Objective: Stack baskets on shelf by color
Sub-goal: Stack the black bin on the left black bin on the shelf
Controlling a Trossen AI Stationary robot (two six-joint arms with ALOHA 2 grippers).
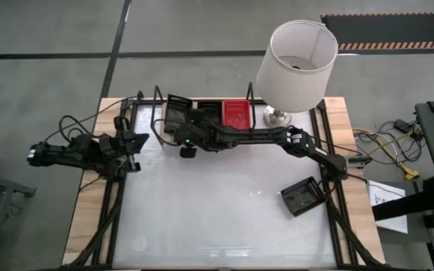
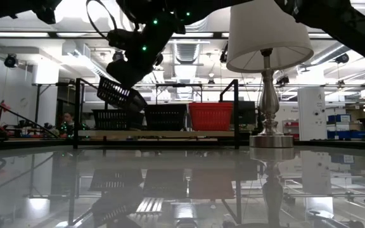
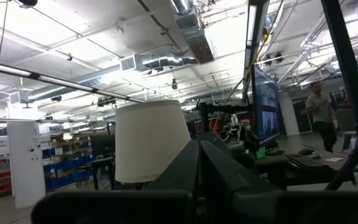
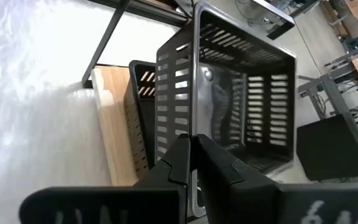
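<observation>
My right gripper reaches across to the far left and is shut on a black mesh basket, held tilted above the shelf. In the low view this basket hangs over the shelf's left end. On the shelf stand two black baskets and a red basket, each on its base. Another black basket lies on the table at the right. My left gripper is shut and empty at the table's left edge. My right gripper pinches the black basket's side wall at its rim, one finger inside the basket and one outside. The basket is lifted clear and tilted, above a black basket that stands on the shelf plank.
A table lamp with a white shade stands at the far right, next to the shelf's right end, its metal base on the table. Black rod uprights rise at the shelf's ends. The white tabletop lies open in front.
</observation>
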